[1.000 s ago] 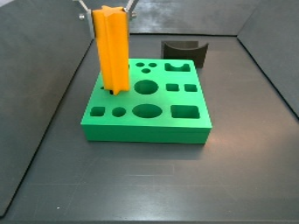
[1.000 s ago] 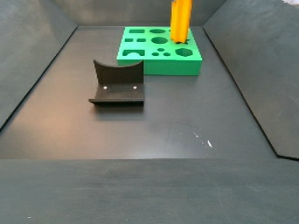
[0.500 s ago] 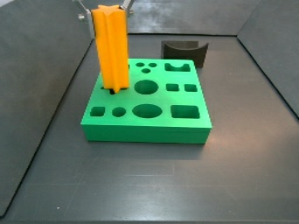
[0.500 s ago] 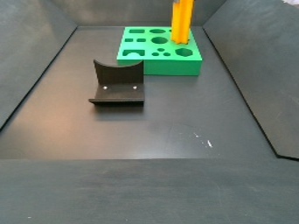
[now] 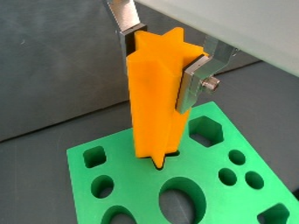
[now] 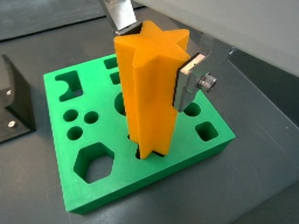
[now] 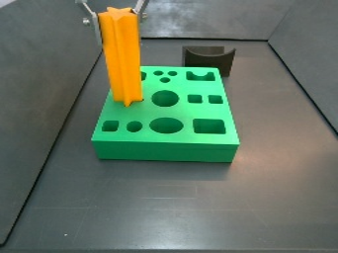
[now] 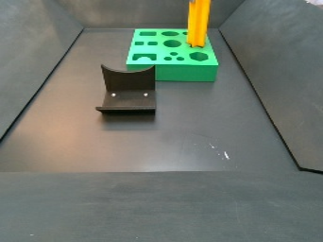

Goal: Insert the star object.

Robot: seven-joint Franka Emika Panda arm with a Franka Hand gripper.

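The star object (image 7: 122,54), a tall bright-orange ridged prism, stands upright with its lower end at a hole midway along the left side of the green block (image 7: 172,128). My gripper (image 5: 162,61) is shut on its upper part. One silver finger (image 5: 193,80) presses each side, as both wrist views show (image 6: 155,52). The prism (image 6: 152,105) hides most of the hole; I cannot tell how deep it sits. In a side view the prism (image 8: 198,24) rises past the frame's top from the block (image 8: 171,55).
The green block (image 5: 117,175) has several other shaped holes: round, square, hexagonal. A dark grey curved block (image 7: 209,59) stands behind it and also shows in a side view (image 8: 127,90). Dark walls ring the floor (image 8: 177,142).
The star object and gripper have shifted very slightly sideways over the block. The grip is unchanged.
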